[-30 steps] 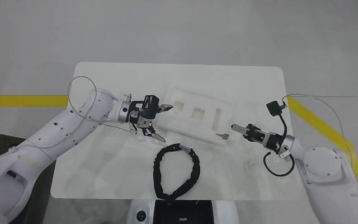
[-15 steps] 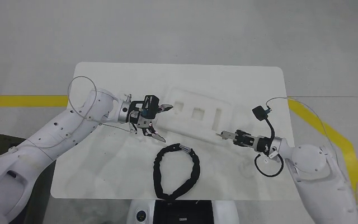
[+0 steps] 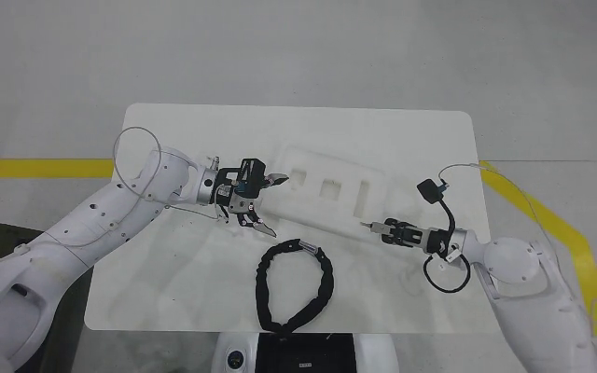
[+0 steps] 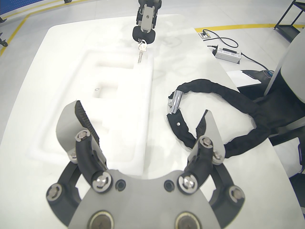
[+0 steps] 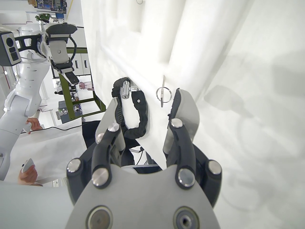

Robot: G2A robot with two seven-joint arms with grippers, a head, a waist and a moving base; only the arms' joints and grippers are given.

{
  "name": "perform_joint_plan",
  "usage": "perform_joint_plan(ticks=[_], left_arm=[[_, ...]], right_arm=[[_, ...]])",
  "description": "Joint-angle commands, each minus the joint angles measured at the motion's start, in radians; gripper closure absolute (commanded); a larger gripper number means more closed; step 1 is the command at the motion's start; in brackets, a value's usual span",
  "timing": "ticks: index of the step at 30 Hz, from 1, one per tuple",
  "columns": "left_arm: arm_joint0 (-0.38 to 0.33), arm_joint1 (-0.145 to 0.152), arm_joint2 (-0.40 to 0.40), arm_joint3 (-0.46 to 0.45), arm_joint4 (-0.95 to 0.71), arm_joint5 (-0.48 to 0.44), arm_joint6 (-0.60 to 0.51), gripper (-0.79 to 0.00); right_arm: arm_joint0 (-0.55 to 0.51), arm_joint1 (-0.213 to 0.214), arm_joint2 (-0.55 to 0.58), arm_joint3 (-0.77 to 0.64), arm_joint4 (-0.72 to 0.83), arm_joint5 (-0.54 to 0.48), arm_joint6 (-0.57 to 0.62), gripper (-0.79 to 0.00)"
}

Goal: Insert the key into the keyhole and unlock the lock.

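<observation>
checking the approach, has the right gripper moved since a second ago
Yes. In the top view the right gripper has slid in toward the foam tray, its closing tips now at the key.

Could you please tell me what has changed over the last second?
The right end effector moved in toward the key and is now closing, half shut, right at it; nothing is gripped yet. The left end effector, chain lock and foam tray stayed put.

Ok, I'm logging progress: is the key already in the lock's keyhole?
No, in the right wrist view the key lies well apart from the lock, with nothing inserted in its metal end.
</observation>
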Motion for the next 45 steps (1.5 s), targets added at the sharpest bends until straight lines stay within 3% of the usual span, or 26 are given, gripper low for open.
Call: perform_joint_plan(ticks=[1,17,23,27,45], left_arm=[[0.0,0.0,0.0,0.0,0.0,0.0,0.0,-0.785],[0.0,0.0,0.0,0.0,0.0,0.0,0.0,-0.785],[0.0,0.0,0.0,0.0,0.0,0.0,0.0,-0.785],[0.0,0.0,0.0,0.0,0.0,0.0,0.0,-0.785],[0.0,0.0,0.0,0.0,0.0,0.0,0.0,-0.785]], right_arm=[[0.004,0.0,-0.004,0.006,0.0,-0.001,-0.003,-0.348],[0.038,0.003,-0.052,0.036,-0.018,0.003,-0.014,-0.212],[0.052,0.003,-0.072,0.045,-0.026,0.002,-0.015,-0.114],[0.058,0.004,-0.079,0.047,-0.033,0.003,-0.017,0.0],[0.047,0.027,-0.028,-0.054,-0.162,0.044,0.023,0.0]])
